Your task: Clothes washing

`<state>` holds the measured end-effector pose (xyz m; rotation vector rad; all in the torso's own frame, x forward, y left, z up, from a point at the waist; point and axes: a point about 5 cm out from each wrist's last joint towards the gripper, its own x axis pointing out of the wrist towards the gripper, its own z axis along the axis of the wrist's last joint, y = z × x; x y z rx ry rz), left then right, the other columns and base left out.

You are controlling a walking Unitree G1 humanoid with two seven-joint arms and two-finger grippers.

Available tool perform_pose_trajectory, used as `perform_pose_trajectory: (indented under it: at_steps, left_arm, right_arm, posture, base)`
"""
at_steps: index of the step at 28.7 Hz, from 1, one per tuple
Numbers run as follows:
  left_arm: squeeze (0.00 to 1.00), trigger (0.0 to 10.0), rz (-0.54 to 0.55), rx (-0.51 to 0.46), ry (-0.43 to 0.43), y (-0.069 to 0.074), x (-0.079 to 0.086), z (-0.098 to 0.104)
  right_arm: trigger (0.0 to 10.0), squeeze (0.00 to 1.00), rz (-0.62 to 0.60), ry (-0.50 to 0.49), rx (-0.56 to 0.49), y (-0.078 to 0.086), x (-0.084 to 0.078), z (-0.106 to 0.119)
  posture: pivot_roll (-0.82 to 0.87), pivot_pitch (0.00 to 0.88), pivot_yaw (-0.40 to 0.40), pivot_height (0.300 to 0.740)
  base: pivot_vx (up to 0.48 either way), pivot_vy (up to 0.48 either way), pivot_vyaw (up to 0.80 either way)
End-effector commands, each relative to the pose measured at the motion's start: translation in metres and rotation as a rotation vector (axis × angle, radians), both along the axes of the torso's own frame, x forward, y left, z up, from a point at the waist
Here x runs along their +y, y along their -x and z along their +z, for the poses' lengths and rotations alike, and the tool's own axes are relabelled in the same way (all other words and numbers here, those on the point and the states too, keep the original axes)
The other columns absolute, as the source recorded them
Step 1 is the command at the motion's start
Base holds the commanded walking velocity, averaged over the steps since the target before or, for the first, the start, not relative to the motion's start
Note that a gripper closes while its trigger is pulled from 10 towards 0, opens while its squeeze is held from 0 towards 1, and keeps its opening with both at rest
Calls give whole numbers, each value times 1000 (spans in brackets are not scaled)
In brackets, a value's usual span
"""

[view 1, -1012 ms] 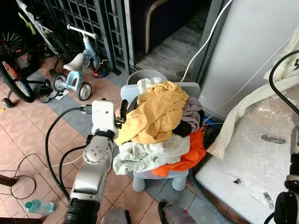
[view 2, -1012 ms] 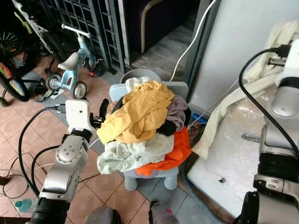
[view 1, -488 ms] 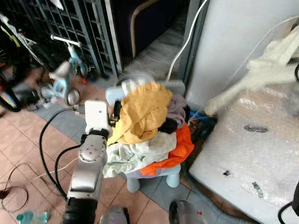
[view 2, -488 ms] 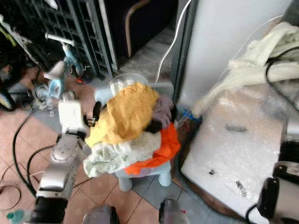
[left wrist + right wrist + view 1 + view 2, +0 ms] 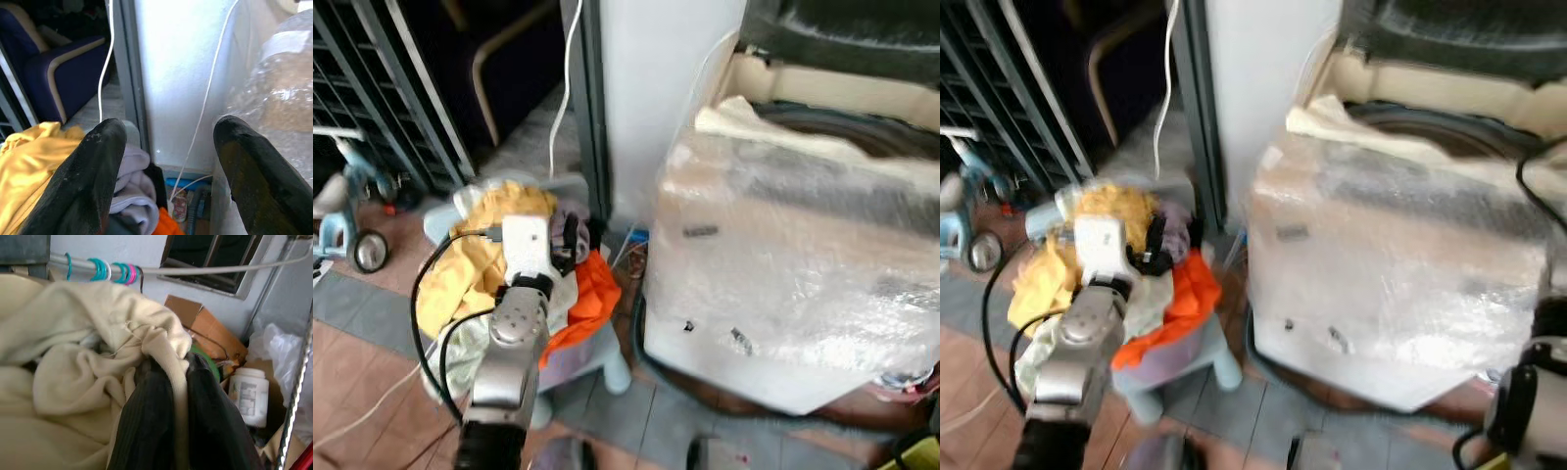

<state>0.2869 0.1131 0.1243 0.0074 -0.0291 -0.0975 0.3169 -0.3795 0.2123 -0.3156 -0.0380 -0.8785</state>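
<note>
A heap of laundry sits on a small stool (image 5: 612, 367), with a yellow garment (image 5: 460, 269) on top and an orange one (image 5: 592, 294) at its side. My left gripper (image 5: 168, 127) stands open beside the heap, its black fingers (image 5: 570, 238) holding nothing. The plastic-wrapped washing machine (image 5: 793, 255) is on the right, a cream cloth (image 5: 773, 127) lying over its top rim. In the right wrist view my right gripper (image 5: 178, 367) is shut on a fold of that cream cloth (image 5: 73, 382).
A white cable (image 5: 566, 59) hangs down the grey door frame behind the stool. A child's tricycle (image 5: 342, 220) stands far left by a metal grille. Coloured hangers (image 5: 107, 271), a cardboard box (image 5: 205, 328) and a white jar (image 5: 249, 394) lie beyond the cloth.
The camera has swung right and forward, so the washing machine now takes up the right side and the laundry heap sits at the left. My left arm stays beside the heap.
</note>
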Motion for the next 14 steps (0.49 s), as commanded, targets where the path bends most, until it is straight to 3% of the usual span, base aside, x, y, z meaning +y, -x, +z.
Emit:
perform_pose_trajectory:
  at_steps: [1,5,9,14]
  left_arm:
    - [0,10000,38,3,-8,0,11,-1]
    - [0,10000,40,8,0,1,13,-2]
    - [0,10000,41,8,2,1,13,-2]
    - [0,10000,49,9,17,0,15,-2]
  right_arm:
    - [10000,0,99,-76,-2,-9,15,-10]
    - [10000,0,201,-90,-22,-18,34,-11]
    - [10000,0,241,-88,-38,-22,40,-9]
    - [10000,0,415,-68,-173,-34,66,14]
  posture:
    - [-18,73,49,740]
    - [-20,74,49,740]
    - [-20,75,48,740]
    - [-23,79,44,740]
  base:
    - [0,0,0]
    - [0,0,0]
    - [0,0,0]
    - [322,0,0]
